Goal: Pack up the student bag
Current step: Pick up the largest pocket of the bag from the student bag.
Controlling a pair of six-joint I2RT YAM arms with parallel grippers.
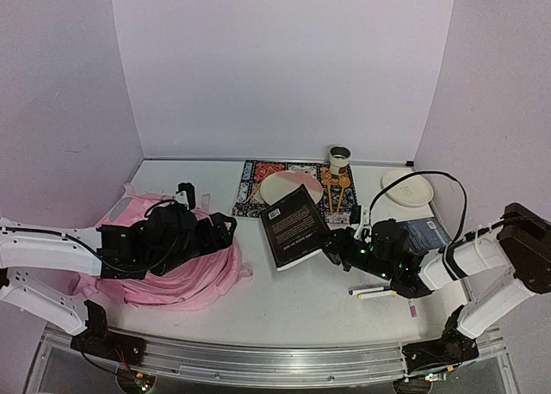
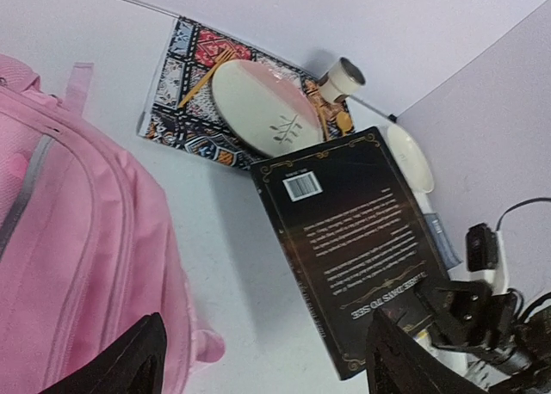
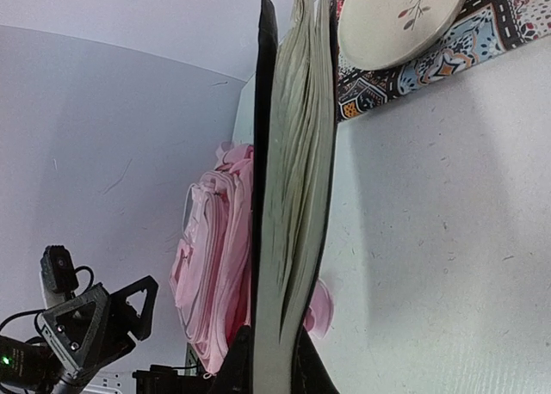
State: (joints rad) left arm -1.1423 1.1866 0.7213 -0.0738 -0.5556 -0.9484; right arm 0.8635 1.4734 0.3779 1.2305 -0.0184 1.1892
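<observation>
Right gripper (image 1: 332, 255) clamps book (image 1: 293, 226); wrist view shows page edges.

White table (image 1: 301, 301) with pink student bag (image 1: 185, 284), patterned mat (image 1: 250, 196), markers (image 1: 373, 291), white dish (image 1: 406, 187)

Much of the student bag (image 2: 77, 239) out of frame; book (image 2: 353, 230) cover print illegible.

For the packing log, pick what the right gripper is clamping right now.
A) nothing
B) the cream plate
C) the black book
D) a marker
C: the right wrist view shows the black book edge-on, its cover and pages pinched at the bottom of the view by the right gripper.
</observation>
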